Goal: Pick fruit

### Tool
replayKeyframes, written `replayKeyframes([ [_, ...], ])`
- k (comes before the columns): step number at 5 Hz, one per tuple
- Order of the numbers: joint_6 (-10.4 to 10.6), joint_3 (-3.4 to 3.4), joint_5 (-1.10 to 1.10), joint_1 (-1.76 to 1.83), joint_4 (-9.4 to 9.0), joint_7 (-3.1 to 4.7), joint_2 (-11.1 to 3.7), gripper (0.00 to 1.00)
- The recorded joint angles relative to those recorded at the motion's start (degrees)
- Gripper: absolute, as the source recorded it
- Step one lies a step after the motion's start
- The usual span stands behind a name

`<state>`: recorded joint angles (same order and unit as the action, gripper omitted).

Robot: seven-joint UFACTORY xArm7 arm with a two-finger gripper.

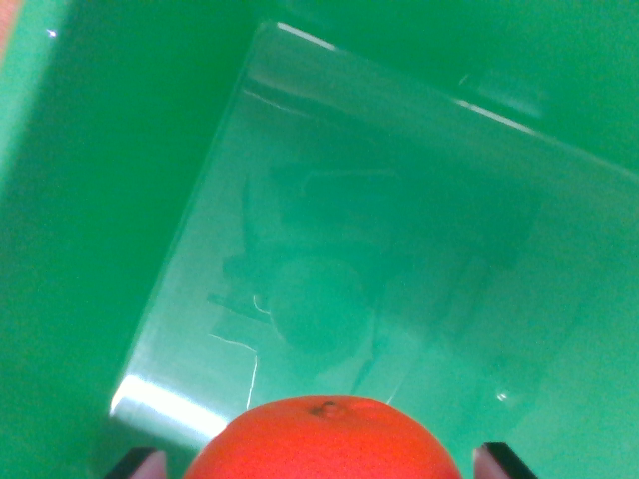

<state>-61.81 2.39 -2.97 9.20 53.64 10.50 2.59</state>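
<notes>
Green bin (90, 249) walls and a glossy floor are filling the wrist view, mirroring the arm dimly. Poised above it, the gripper (319, 461) is clasping an orange (324, 444) between two dark fingertips (499, 461) at the bottom edge.

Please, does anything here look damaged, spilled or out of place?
Nothing stands out. The orange fruit sits whole between the jaws at the bottom edge, above a glossy green bin. The bin floor shows only reflections, no spill or other objects.
</notes>
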Motion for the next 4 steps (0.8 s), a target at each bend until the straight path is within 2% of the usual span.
replayKeyframes([
  [1, 0.00, 0.00, 0.00, 0.00, 0.00, 0.00, 0.00, 1.00],
  [2, -2.76, 0.03, 0.14, -0.02, 1.61, 0.18, 1.15, 1.00],
  [3, -2.76, 0.03, 0.14, -0.02, 1.61, 0.18, 1.15, 1.00],
  [4, -5.45, 0.05, 0.28, -0.03, 3.18, 0.36, 2.28, 1.00],
])
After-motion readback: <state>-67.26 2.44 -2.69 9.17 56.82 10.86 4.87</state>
